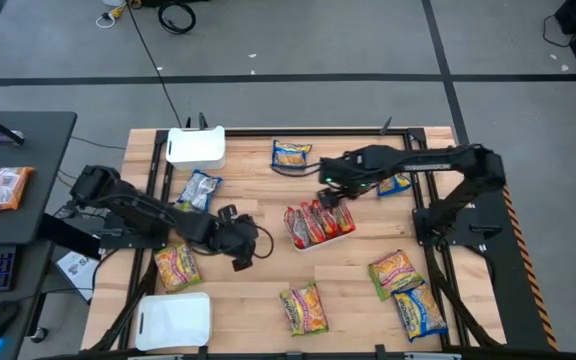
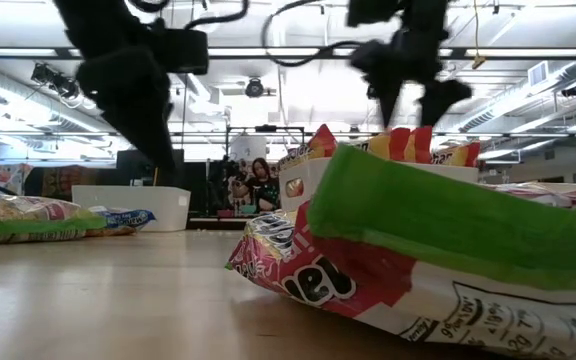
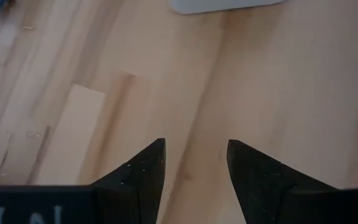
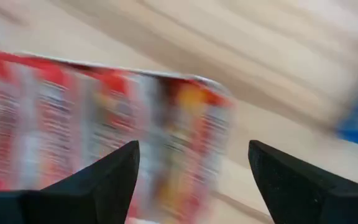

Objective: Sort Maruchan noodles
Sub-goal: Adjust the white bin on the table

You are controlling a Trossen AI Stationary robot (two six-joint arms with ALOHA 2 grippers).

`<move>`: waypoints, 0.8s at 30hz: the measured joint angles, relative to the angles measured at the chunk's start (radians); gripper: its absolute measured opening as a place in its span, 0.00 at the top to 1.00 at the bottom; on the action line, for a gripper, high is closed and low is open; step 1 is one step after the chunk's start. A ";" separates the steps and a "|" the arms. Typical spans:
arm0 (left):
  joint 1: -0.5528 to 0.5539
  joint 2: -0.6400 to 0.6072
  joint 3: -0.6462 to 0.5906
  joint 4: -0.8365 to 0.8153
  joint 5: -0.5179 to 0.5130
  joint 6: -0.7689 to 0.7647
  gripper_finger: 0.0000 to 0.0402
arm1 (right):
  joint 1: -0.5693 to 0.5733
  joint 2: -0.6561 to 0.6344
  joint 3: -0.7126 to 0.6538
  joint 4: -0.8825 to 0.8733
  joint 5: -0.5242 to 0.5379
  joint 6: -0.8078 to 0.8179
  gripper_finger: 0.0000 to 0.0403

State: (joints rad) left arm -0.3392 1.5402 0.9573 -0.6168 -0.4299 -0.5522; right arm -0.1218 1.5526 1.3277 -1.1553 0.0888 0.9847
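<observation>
Your right gripper [image 1: 330, 190] stood just above the white tray [image 1: 346, 235] in the middle of the table [image 1: 258, 300], with its fingers [image 4: 104, 177] wide apart and holding nothing. In that tray, several red-orange packets [image 1: 313, 222] stood on edge, close together. Your left gripper [image 3: 194, 163] hung over bare wood near the table centre, its fingers partly open and also empty.

The other Maruchan noodles lay spread on the table: a blue-and-silver packet [image 1: 199, 190] near the far left tray [image 1: 196, 147], a blue-and-yellow packet [image 1: 291, 154] at the far edge, another blue-and-yellow packet [image 1: 396, 184] under the right arm, one yellow-orange packet [image 1: 176, 266] beside the left arm, and three more packets [image 1: 398, 272] toward the near right side. One more empty tray [image 1: 174, 320] sat at the near left corner.
</observation>
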 joint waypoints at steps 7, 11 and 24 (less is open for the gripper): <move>-0.052 0.000 0.000 -0.017 -0.025 -0.065 0.56 | 0.004 -0.071 -0.105 -0.153 0.065 0.006 0.26; -0.058 0.000 0.000 -0.103 -0.026 -0.143 0.56 | 0.004 -0.099 -0.267 0.081 -0.027 0.010 0.26; -0.181 -0.038 0.000 -0.392 -0.072 -0.351 0.56 | 0.096 -0.115 -0.498 0.854 -0.144 0.267 0.26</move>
State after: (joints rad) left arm -0.5198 1.5017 0.9569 -1.0089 -0.5015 -0.9030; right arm -0.0262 1.4372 0.8300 -0.3014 -0.0556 1.2515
